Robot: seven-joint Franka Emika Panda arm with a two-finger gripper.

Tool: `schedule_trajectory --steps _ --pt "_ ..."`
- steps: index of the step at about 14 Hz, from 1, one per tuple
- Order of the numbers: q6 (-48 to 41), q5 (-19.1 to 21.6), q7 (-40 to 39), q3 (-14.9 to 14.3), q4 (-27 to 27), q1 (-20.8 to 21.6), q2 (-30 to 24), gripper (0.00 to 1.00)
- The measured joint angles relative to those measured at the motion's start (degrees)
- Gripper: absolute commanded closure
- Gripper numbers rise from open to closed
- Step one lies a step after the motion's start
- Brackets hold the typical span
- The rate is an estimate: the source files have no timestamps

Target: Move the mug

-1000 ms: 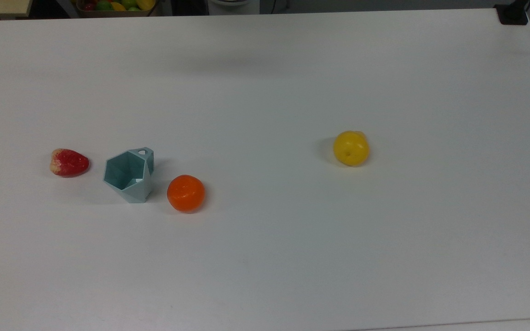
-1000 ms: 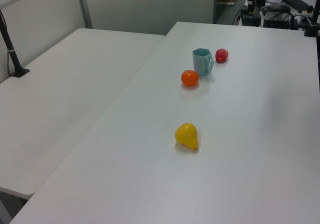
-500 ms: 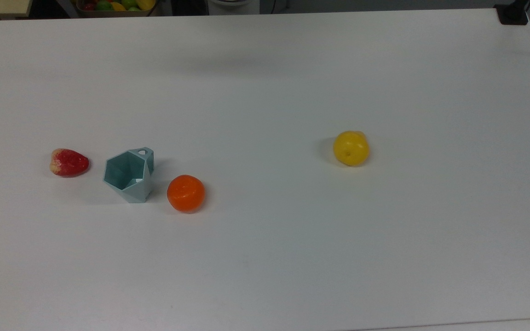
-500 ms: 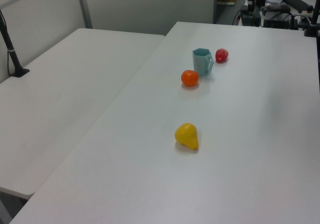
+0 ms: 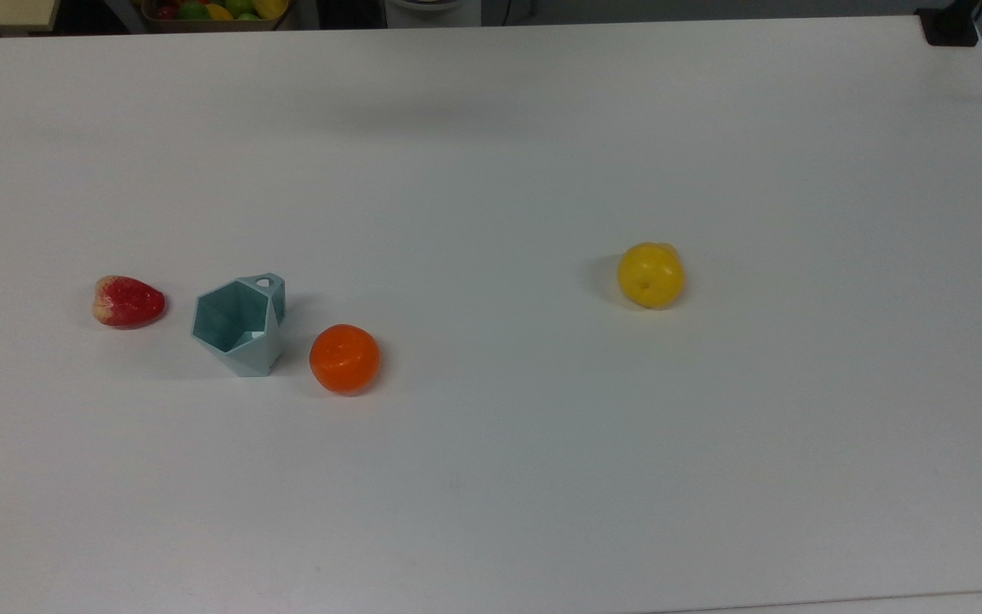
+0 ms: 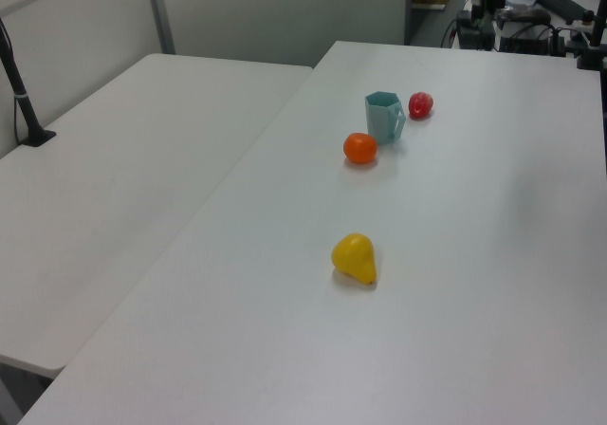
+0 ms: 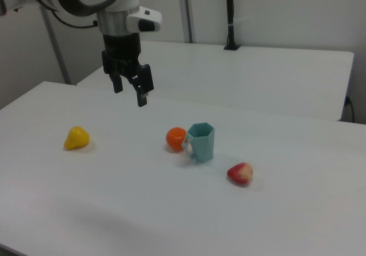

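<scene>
Teal mug (image 7: 201,141) off to the side of open jaws

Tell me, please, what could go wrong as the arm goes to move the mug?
The mug stands close between the orange and the strawberry, so an open gripper coming down may nudge either; the round orange would likely roll. The mug's faceted, tapered walls may let it slip or tilt. The gripper hangs high and off to the side.

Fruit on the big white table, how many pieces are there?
3: a strawberry left of the mug in the top view, an orange right of it, a yellow pear far right.
</scene>
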Motion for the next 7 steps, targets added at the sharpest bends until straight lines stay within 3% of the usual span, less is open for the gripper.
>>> schedule_trajectory --steps 7 --pt "13.9 0.0 7.2 0.0 -1.4 -0.2 0.3 0.00"
